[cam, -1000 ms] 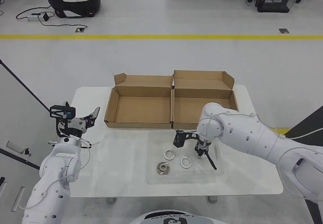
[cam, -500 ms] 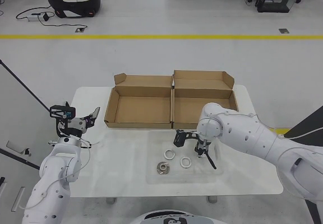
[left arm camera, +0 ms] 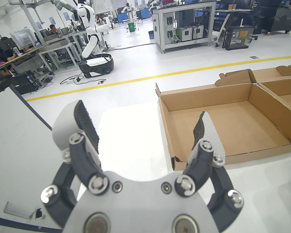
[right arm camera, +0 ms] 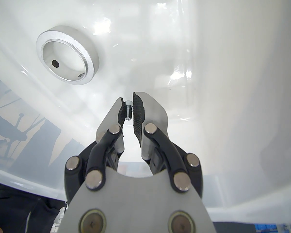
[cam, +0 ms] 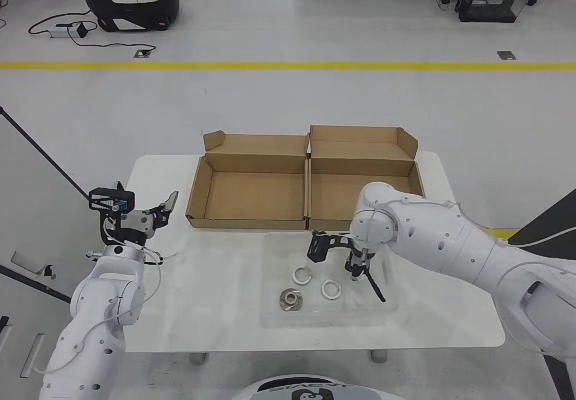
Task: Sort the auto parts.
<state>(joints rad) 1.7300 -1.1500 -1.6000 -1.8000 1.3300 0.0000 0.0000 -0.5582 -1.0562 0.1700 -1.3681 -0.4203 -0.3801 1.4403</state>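
At the desk's left edge the left claw (left arm camera: 141, 112) hangs above the surface with its fingers spread wide and nothing between them. Just beside it lies the near left corner of the left cardboard box (cam: 251, 190). From that claw rightward a broad stretch of bare white desk (cam: 208, 290) runs along the near side up to the tray. The left cardboard box sits toward the far edge, its lid flap folded back. Its right wall touches the right cardboard box (cam: 363, 185), which lies the same way, and both show bare cardboard floors. In front of the seam between the boxes, toward the desk's near edge, a clear shallow tray (cam: 388, 315) holds the loose parts. A flanged metal part (cam: 290, 299) lies at its left end. The left ring (cam: 299, 274) is just beyond it, and the right ring (cam: 331, 291) lies a little farther right, apart from the other two. Right of the rings the right claw (right arm camera: 128, 98) points down over the tray's open middle. Its fingers are clenched on a small threaded screw (right arm camera: 128, 112), pinched between the ribbed pads at the tips. The tray floor under and to the right of this claw is bare up to the rim. Beyond the rim a strip of desk runs to the right edge.
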